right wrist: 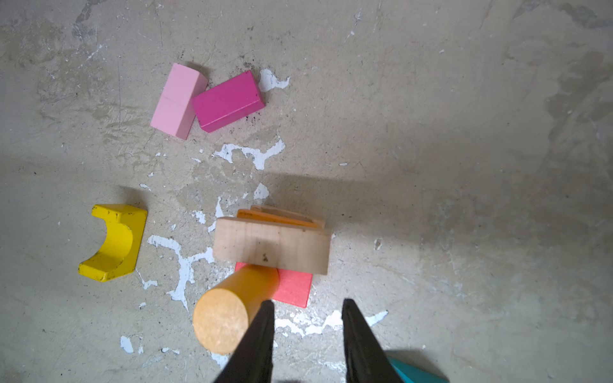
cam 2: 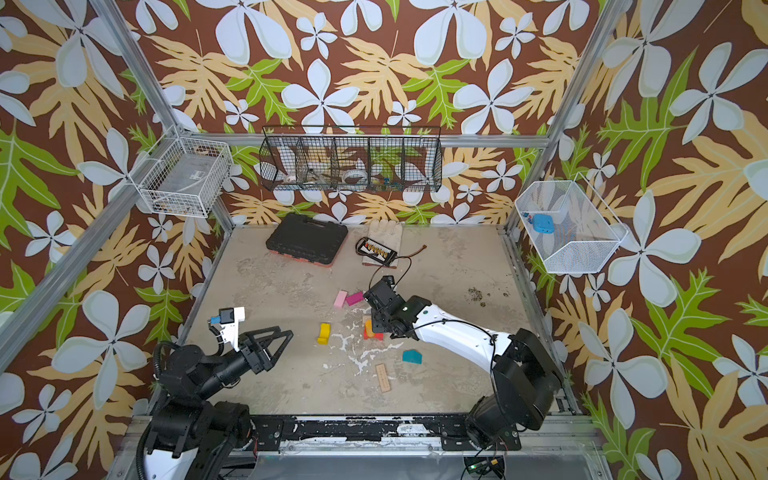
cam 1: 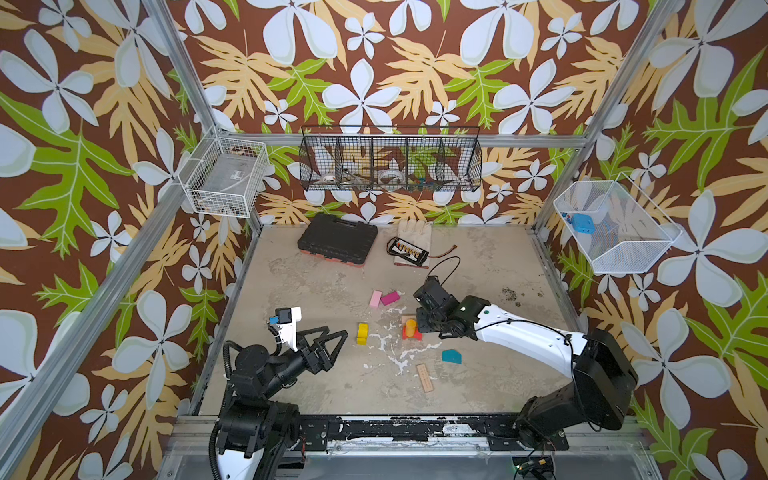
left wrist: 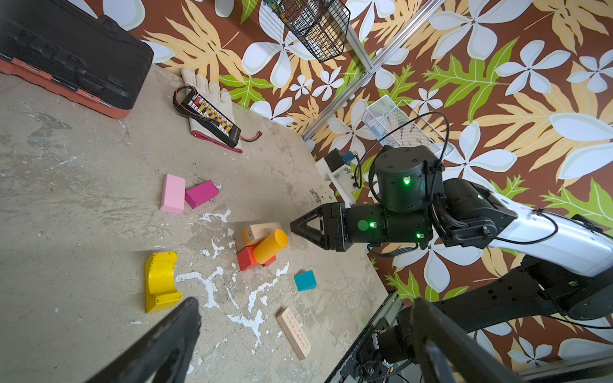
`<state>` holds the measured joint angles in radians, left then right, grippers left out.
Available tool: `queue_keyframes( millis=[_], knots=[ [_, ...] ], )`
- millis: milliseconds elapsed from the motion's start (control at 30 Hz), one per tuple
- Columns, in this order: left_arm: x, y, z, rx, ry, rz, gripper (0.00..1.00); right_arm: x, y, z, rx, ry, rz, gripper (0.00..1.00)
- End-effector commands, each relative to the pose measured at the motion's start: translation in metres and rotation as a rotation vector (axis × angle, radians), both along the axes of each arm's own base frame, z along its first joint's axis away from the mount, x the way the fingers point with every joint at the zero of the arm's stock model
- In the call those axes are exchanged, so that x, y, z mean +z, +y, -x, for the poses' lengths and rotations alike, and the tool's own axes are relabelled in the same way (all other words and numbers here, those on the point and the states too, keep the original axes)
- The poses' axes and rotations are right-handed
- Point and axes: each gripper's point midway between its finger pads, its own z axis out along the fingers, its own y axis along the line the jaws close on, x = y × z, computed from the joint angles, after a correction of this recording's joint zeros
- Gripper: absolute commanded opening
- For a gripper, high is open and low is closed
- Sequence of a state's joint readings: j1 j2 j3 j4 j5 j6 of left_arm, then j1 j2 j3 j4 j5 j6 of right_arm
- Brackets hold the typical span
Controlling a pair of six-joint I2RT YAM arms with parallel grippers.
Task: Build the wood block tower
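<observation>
A small stack stands mid-table: an orange cylinder [right wrist: 232, 308] upright on a red block [right wrist: 293, 288], with a plain wood block [right wrist: 272, 245] lying against it on an orange slab [right wrist: 275, 217]. My right gripper [right wrist: 306, 301] hangs just beside the cylinder, open, with only floor between its fingers. Loose wood blocks lie around: a pink bar [cam 1: 375, 299], a magenta bar [cam 1: 390, 297], a yellow arch [cam 1: 362, 333], a teal pentagon [cam 1: 451, 356] and a plain bar [cam 1: 424, 377]. My left gripper [cam 1: 337, 331] is open and empty, left of the arch.
A black tool case [cam 1: 337, 240] and a glove carrying a charger board [cam 1: 411, 249] lie at the back of the table. Wire baskets [cam 1: 390, 160] hang on the walls above it. The right arm [cam 1: 523, 336] stretches in from the front right corner.
</observation>
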<state>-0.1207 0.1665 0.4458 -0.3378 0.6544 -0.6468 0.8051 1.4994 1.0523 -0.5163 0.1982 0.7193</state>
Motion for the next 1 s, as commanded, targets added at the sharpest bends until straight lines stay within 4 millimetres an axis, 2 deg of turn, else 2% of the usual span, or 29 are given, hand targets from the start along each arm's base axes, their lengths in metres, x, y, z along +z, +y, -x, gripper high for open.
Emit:
queue_keyframes(
  millis=[0,67,133,200,267,367,467,533,633,733,867,967],
  knots=[
    [0.005,0.0,0.0,0.0,-0.026,0.002,1.0,0.014,-0.008,0.0,-0.003,-0.063,0.015,0.43],
    [0.005,0.0,-0.001,0.002,-0.026,0.002,1.0,0.034,-0.001,0.004,0.022,-0.136,-0.018,0.53],
    [0.005,0.0,-0.001,0.004,-0.025,0.002,1.0,0.062,0.017,0.01,0.074,-0.23,-0.052,0.64],
    [0.005,0.001,-0.001,0.006,-0.023,0.002,1.0,0.081,0.036,0.014,0.115,-0.276,-0.071,0.67],
    [0.005,0.001,-0.001,0.006,-0.023,0.002,1.0,0.085,0.056,0.015,0.145,-0.269,-0.067,0.67],
    [0.005,0.001,-0.001,0.008,-0.023,0.0,1.0,0.076,0.081,0.017,0.17,-0.248,-0.03,0.66],
    [0.005,0.001,-0.001,0.006,-0.025,0.0,1.0,0.063,0.097,0.031,0.213,-0.228,-0.013,0.66],
    [0.005,0.0,-0.001,0.003,-0.023,0.001,1.0,0.053,0.096,0.044,0.233,-0.21,-0.005,0.64],
    [0.005,0.0,-0.001,0.0,-0.024,0.0,1.0,0.033,0.082,0.068,0.242,-0.177,0.003,0.63],
    [0.006,0.0,0.0,0.002,-0.029,0.001,1.0,0.019,0.069,0.082,0.244,-0.132,-0.016,0.63],
    [0.006,0.001,-0.001,0.01,-0.029,0.0,1.0,0.001,0.087,0.095,0.29,-0.091,-0.06,0.64],
    [0.007,0.003,-0.001,0.02,-0.029,-0.004,1.0,-0.01,0.095,0.096,0.284,-0.083,0.008,0.69]
  ],
)
